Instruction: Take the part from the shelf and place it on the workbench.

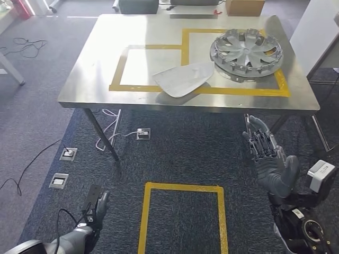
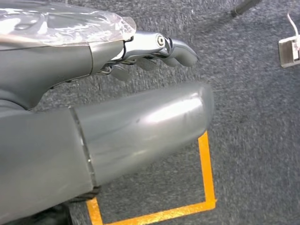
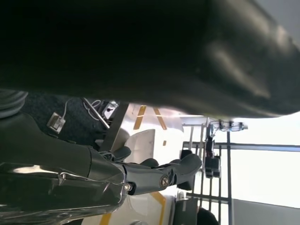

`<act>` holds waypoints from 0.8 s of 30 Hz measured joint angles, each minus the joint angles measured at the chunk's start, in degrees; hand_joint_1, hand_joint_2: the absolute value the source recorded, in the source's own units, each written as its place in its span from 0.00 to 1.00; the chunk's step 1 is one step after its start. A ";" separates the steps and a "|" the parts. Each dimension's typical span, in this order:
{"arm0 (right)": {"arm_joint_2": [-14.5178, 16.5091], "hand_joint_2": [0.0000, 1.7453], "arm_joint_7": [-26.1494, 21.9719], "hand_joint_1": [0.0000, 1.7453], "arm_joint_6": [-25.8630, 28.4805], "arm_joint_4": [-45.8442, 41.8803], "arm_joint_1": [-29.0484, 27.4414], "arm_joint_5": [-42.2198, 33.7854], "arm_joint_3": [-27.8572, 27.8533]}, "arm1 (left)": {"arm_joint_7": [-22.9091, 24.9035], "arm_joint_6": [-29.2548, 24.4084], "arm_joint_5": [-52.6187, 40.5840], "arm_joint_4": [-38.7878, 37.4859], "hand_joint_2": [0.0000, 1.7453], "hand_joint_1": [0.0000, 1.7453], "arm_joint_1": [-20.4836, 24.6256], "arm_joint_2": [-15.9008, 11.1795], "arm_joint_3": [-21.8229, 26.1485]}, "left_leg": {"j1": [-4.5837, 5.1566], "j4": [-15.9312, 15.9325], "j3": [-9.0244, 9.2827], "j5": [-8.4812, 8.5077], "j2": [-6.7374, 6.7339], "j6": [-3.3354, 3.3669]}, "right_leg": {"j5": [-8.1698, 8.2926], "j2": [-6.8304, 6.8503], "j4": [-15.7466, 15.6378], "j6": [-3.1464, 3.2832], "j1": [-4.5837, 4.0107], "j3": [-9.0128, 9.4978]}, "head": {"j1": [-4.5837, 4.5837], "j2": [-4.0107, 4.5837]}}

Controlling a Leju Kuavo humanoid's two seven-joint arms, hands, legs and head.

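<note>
A flat silver panel part lies on the steel workbench, overlapping the yellow tape outline near the front edge. Behind it to the right sits a silver wheel cover. My right hand is raised in front of the workbench's right front edge, palm up, fingers apart and holding nothing; its dark fingers appear in the right wrist view. My left hand hangs low at the lower left over the carpet, empty, with its fingers extended above the floor.
A yellow tape square marks the dark carpet in front of me. Floor sockets and cables lie at the left under the bench. A white board leans at the far right, and a cardboard box stands behind the bench.
</note>
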State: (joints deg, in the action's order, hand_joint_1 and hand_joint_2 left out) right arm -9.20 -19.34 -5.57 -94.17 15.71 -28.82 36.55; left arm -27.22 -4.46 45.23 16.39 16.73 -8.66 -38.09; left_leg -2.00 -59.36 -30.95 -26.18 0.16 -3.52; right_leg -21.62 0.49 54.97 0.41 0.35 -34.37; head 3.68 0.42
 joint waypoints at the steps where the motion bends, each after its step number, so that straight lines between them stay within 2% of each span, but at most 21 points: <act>1: 0.01 0.00 -0.01 0.00 0.00 -0.01 0.01 0.02 -0.08 | -0.02 -0.01 -0.01 0.00 0.00 0.00 0.01 0.02 0.01 | 0.07 2.38 1.22 -0.37 0.12 0.29 | 0.32 -0.02 0.38 -0.36 -0.08 -0.48 | 0.03 0.00; 2: 0.02 0.00 -0.01 0.00 0.00 -0.01 0.01 0.03 -0.17 | -0.02 -0.01 -0.02 0.00 0.00 0.00 -0.02 0.04 0.01 | 0.34 3.39 1.52 -0.69 0.26 0.83 | 0.76 -0.04 0.48 -0.73 -0.08 -0.84 | 0.01 0.00; 4: 0.02 0.00 -0.01 0.00 0.01 0.03 -0.13 0.04 -0.32 | -0.03 -0.02 -0.03 0.00 0.00 0.00 -0.15 0.05 0.01 | 0.57 3.69 0.68 0.06 0.15 2.34 | 1.30 -0.11 0.55 -1.48 0.17 -1.45 | -0.34 0.00; 5: 0.02 0.00 0.02 0.00 0.01 0.05 -0.24 0.04 -0.37 | -0.02 -0.02 -0.03 0.00 0.00 0.00 -0.16 0.07 0.01 | 0.65 3.73 0.13 0.58 0.02 3.09 | 0.33 -0.14 1.18 -1.77 0.33 -1.94 | -0.47 0.00; 6: 0.02 0.00 0.02 0.00 0.02 0.06 -0.35 0.04 -0.42 | -0.02 -0.02 -0.03 0.00 0.00 0.00 -0.14 0.05 0.01 | 0.68 3.86 -0.51 1.19 -0.13 3.83 | -1.94 -0.17 3.12 -2.01 0.44 -2.64 | -0.63 0.00; 7: 0.02 0.00 0.02 0.00 0.03 0.07 -0.42 0.04 -0.47 | -0.02 -0.02 -0.02 0.00 0.00 0.00 -0.11 0.01 0.02 | 0.74 3.91 -1.17 1.78 -0.26 4.36 | -5.09 -0.19 6.21 -2.14 0.51 -3.43 | -0.81 0.00; 8: 0.02 0.00 0.02 0.00 0.04 0.07 -0.47 0.04 -0.54 | -0.03 -0.03 -0.02 0.00 0.00 0.00 -0.11 -0.02 0.02 | 0.88 3.91 -1.89 2.38 -0.28 4.70 | -8.44 -0.20 10.36 -2.21 0.51 -4.21 | -1.00 0.00; 9: 0.02 0.00 -0.01 0.00 0.08 0.07 -0.51 0.04 -0.62 | -0.03 -0.03 -0.02 0.00 0.00 0.00 -0.12 -0.03 0.02 | 1.05 3.89 -2.59 2.98 -0.30 4.87 | -10.95 -0.21 14.58 -2.22 0.50 -4.74 | -1.11 0.00; 10: 0.02 0.00 -0.01 0.00 0.10 0.07 -0.56 0.04 -0.69 | -0.03 -0.04 -0.02 0.00 0.00 0.00 -0.15 -0.04 0.02 | 1.22 3.87 -3.26 3.55 -0.31 4.93 | -11.97 -0.23 17.60 -2.14 0.45 -4.72 | -1.19 0.00; 11: 0.02 0.00 0.00 0.00 0.10 0.08 -0.61 0.04 -0.75 | -0.03 -0.04 -0.02 0.00 0.00 0.00 -0.18 -0.04 0.02 | 1.38 3.85 -3.95 4.13 -0.30 4.93 | -11.60 -0.24 18.84 -1.95 0.35 -3.85 | -1.22 0.00; 12: 0.02 0.00 0.00 0.00 0.10 0.08 -0.64 0.04 -0.78 | -0.03 -0.04 -0.02 0.00 0.00 0.00 -0.20 -0.03 0.02 | 1.51 3.84 -4.59 4.70 -0.29 4.89 | -10.13 -0.26 17.72 -1.65 0.19 -1.96 | -1.22 0.00; 13: 0.02 0.00 0.00 0.00 0.08 0.07 -0.65 0.04 -0.80 | -0.03 -0.04 -0.02 0.00 0.00 0.00 -0.20 -0.02 0.02 | 1.60 3.84 -5.15 5.26 -0.28 4.82 | -8.43 -0.31 14.64 -1.23 -0.05 0.81 | -1.22 0.00; 14: 0.02 0.00 -0.01 0.00 0.07 0.04 -0.63 0.04 -0.84 | -0.03 -0.04 -0.03 0.01 0.00 0.00 -0.20 0.04 0.02 | 1.65 3.84 -5.61 5.81 -0.26 4.69 | -7.57 -0.36 10.09 -0.67 -0.36 4.13 | -1.21 0.00; 15: 0.02 0.00 -0.03 0.00 0.06 -0.03 -0.63 0.04 -0.90 | -0.03 -0.04 -0.03 0.01 0.00 0.00 -0.20 0.09 0.02 | 1.68 3.86 -5.90 6.34 -0.24 4.49 | -7.51 -0.41 5.22 -0.22 -0.65 7.31 | -1.17 0.00; 16: 0.02 0.00 -0.04 0.00 0.05 -0.09 -0.64 0.04 -0.96 | -0.03 -0.04 -0.02 0.02 0.00 0.00 -0.20 0.14 0.02 | 1.64 4.01 -6.05 6.93 -0.24 4.22 | -7.92 -0.47 1.50 0.06 -0.93 9.54 | -1.16 0.00; 17: 0.02 0.00 -0.05 0.00 0.05 -0.15 -0.65 0.04 -1.04 | -0.03 -0.04 -0.02 0.02 0.00 0.00 -0.21 0.15 0.02 | 1.54 4.28 -6.11 7.57 -0.25 3.91 | -8.40 -0.52 -0.88 0.27 -1.18 10.74 | -1.17 0.00; 19: 0.02 0.00 -0.04 0.00 0.05 -0.19 -0.74 -0.01 -1.15 | -0.03 -0.04 -0.01 0.02 0.00 0.00 -0.30 0.08 0.02 | 1.42 4.99 -6.20 8.68 -0.25 3.24 | -7.44 -0.42 -2.11 0.40 -1.19 10.35 | -1.24 0.00; 20: 0.03 0.00 0.00 0.00 0.06 -0.19 -0.77 -0.08 -1.18 | -0.03 -0.04 -0.02 0.02 0.00 0.00 -0.36 0.04 0.02 | 1.43 4.72 -6.58 8.01 -0.19 2.97 | -6.60 -0.29 -2.39 0.62 -1.02 9.70 | -1.29 0.00; 21: 0.04 0.00 0.05 0.00 0.08 -0.19 -0.82 -0.16 -1.20 | -0.02 -0.05 -0.03 0.02 0.00 0.00 -0.42 0.01 0.02 | 1.44 3.48 -7.25 6.06 -0.12 2.73 | -5.66 -0.14 -2.66 0.89 -0.81 8.91 | -1.19 0.00; 22: 0.06 0.00 0.14 0.00 0.11 -0.20 -0.91 -0.25 -1.24 | 0.00 -0.09 -0.03 0.02 0.00 0.00 -0.46 -0.07 0.02 | 1.40 0.97 -8.21 2.92 -0.08 2.51 | -4.68 -0.01 -2.84 1.12 -0.60 8.00 | -1.08 0.00; 24: 0.09 0.00 0.28 0.00 0.17 -0.22 -1.17 -0.36 -1.31 | 0.03 -0.20 -0.02 0.02 0.00 0.00 -0.49 -0.22 0.02 | 1.25 -6.89 -10.22 -3.33 -0.05 2.05 | -2.87 -0.01 -2.73 1.42 -0.66 5.89 | -0.75 0.00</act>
State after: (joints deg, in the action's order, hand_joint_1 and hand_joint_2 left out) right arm -9.11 -19.05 -5.40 -94.39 14.54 -29.18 35.24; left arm -27.20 -4.66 45.22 16.41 16.24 -8.88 -38.07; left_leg -0.75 -66.25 -41.17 -29.52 0.11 -1.48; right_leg -24.48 0.48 52.24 1.83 -0.31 -28.47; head 2.93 0.42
